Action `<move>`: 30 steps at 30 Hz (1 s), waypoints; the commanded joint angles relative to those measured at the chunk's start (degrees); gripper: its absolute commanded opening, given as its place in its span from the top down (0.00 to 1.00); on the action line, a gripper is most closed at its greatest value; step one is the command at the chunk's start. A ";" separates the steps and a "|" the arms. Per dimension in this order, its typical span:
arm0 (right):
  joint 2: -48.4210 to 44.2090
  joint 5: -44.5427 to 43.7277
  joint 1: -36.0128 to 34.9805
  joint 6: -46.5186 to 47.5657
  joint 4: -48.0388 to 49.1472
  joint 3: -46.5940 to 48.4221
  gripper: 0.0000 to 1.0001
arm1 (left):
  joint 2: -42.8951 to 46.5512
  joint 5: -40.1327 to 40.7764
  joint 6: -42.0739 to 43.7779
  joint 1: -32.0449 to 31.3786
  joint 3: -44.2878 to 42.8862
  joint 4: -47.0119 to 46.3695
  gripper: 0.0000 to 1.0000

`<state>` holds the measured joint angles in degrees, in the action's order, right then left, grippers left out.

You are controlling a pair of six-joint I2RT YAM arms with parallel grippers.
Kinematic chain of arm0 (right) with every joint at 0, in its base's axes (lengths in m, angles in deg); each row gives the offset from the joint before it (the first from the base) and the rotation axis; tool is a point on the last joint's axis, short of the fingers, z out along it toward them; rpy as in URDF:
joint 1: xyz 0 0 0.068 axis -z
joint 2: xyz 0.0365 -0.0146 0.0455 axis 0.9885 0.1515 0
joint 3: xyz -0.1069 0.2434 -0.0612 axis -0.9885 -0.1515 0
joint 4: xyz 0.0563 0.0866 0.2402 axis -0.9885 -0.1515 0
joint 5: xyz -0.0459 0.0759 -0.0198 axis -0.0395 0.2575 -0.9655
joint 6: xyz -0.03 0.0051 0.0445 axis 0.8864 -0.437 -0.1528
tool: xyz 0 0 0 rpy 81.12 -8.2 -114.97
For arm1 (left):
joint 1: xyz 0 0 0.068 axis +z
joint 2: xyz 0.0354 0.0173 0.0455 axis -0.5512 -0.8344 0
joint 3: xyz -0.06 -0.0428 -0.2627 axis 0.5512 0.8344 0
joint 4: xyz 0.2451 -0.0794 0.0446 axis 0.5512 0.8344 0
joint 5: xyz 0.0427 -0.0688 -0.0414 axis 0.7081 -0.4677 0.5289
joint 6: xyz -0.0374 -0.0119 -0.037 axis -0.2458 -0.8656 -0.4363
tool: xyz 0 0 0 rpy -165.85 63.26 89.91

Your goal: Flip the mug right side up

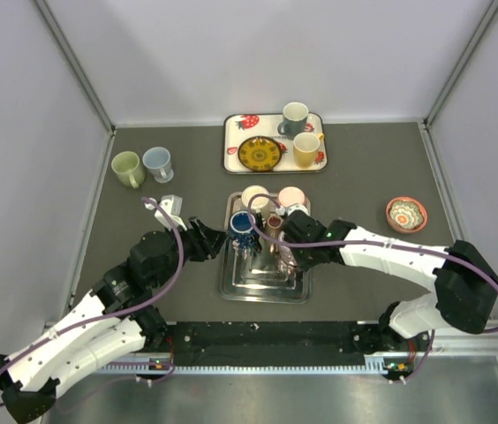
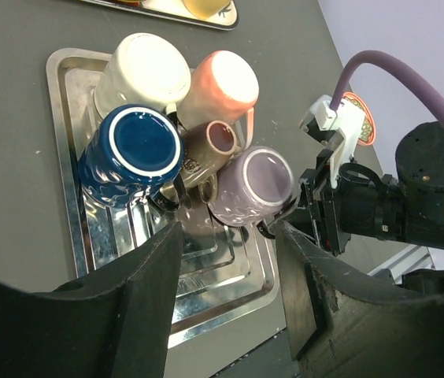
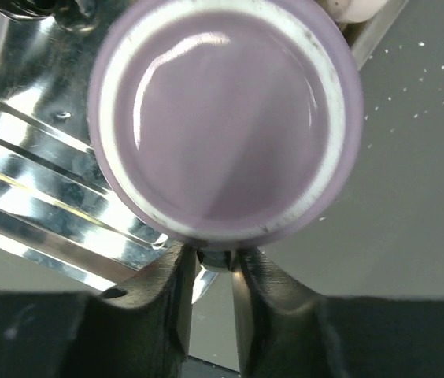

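Right hand [image 3: 214, 256] clamped on lilac mug [image 3: 226, 118] handle | left hand [image 2: 228, 230] spread above tray [image 2: 58, 126]

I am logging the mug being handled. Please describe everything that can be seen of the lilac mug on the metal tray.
The lilac mug looks like glossy glazed ceramic, with a paler ring around its base. It stands upside down, base up, on the right part of the steel tray, close against the brown mug. The right gripper pinches its handle at the near side.
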<state>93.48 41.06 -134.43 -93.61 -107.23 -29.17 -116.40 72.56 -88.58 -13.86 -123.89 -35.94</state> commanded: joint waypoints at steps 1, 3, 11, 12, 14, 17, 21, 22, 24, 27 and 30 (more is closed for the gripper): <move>-1.41 -0.06 -1.43 -1.34 3.58 2.06 0.70 | -0.81 1.88 1.35 0.20 -0.51 -0.18 0.44; -2.81 -0.15 -1.43 -1.43 3.23 2.33 0.67 | -1.17 2.76 1.96 0.29 -0.86 0.09 0.44; -9.92 -0.76 -1.52 -2.05 -2.66 4.52 0.59 | -3.98 9.43 3.37 0.46 -3.41 1.67 0.43; -11.50 -1.63 -1.44 -2.05 -4.32 5.57 0.58 | -5.37 10.92 3.81 0.90 -4.02 2.45 0.43; -15.53 -3.13 -1.43 -1.96 -5.91 6.98 0.55 | -7.75 12.17 4.77 4.49 -6.39 2.81 0.42; -19.58 -5.07 -1.43 -1.35 -6.97 9.44 0.54 | -15.30 0.81 3.82 18.09 -9.73 2.73 0.41; -23.20 -5.16 -1.43 -1.17 -3.73 7.52 0.53 | -26.62 -6.47 4.95 30.51 -12.46 -1.05 0.41; -23.82 -4.89 -1.43 -1.08 -1.28 6.64 0.53 | -28.49 -6.29 5.74 32.87 -13.94 -2.53 0.41; -24.96 -3.93 -1.44 -0.91 0.84 4.62 0.53 | -34.79 -5.24 8.46 34.82 -15.71 -3.86 0.40; -24.97 -2.96 -1.43 -0.38 2.78 3.56 0.53 | -43.66 -5.77 10.92 38.69 -20.36 -4.83 0.45; -24.97 -2.35 -1.52 0.23 3.84 3.38 0.53 | -51.67 -5.76 13.21 40.89 -25.46 -5.62 0.49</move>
<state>68.76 37.86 -135.20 -94.76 -107.88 -25.52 -160.52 67.92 -80.18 24.63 -142.99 -36.97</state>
